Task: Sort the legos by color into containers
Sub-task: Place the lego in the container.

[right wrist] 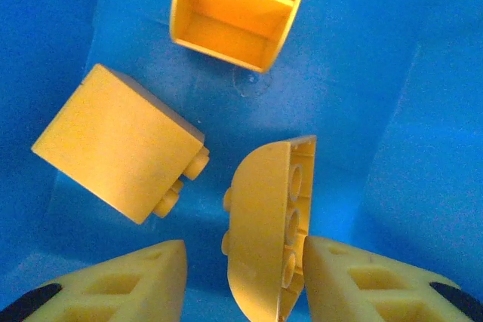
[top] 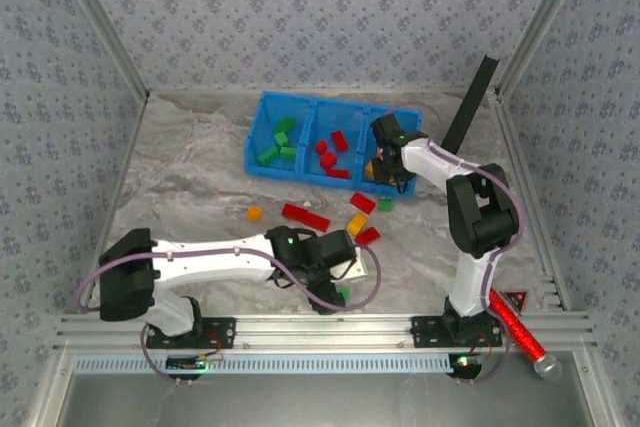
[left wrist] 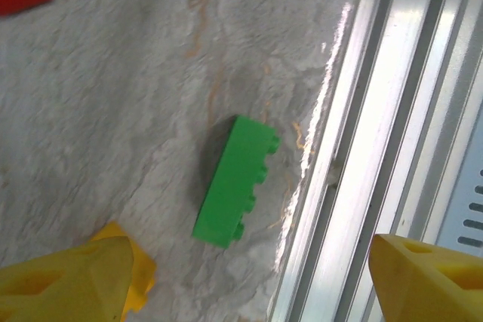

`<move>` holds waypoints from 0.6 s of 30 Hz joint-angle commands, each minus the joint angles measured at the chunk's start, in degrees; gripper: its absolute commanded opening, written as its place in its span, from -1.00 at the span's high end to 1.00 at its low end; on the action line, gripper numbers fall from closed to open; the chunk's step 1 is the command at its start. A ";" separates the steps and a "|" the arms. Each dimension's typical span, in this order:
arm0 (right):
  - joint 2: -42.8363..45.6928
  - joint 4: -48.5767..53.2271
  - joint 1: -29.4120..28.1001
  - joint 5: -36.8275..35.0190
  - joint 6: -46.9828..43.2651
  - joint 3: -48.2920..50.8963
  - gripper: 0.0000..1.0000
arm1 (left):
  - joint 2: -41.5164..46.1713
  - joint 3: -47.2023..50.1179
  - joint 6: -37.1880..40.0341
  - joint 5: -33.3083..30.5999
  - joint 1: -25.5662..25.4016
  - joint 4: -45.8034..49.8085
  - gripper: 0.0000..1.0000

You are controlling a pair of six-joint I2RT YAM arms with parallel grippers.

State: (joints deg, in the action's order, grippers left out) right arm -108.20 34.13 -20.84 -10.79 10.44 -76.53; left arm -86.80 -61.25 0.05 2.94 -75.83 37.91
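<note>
With the right gripper (right wrist: 243, 265) parted over a yellow brick (right wrist: 264, 209), drop the spread left gripper (left wrist: 249, 269) astride the green brick (left wrist: 235, 180), clear of the rail (left wrist: 370, 148).

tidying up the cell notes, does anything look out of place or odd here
Yes. A red cylinder with a silver tip lies across the metal rail at the near right, unlike any brick. A green brick lies on its side close to that rail, far from the blue tray.

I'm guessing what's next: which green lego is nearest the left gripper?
The green brick beside the metal rail; others lie in or by the blue tray.
</note>
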 commanded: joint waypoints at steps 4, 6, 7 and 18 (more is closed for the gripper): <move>3.36 4.81 2.84 -3.65 -0.95 1.30 0.06 | -5.10 0.62 5.37 0.36 -1.23 -3.30 -0.62; 4.41 4.22 3.26 -3.11 -1.01 1.21 0.05 | -6.78 0.69 5.81 -0.65 -1.44 -3.25 -0.61; 4.93 3.82 3.26 -2.57 -1.28 1.12 0.04 | -7.41 0.83 5.91 -1.22 -1.45 -3.35 -0.61; 14.25 6.40 1.05 2.01 -2.14 -2.25 -0.21 | -13.21 2.37 4.39 -4.79 -1.46 -8.06 -0.20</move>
State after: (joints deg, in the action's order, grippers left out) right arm -97.67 37.19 -19.46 -10.20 8.91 -76.64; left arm -98.54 -58.78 4.40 -0.91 -76.95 31.64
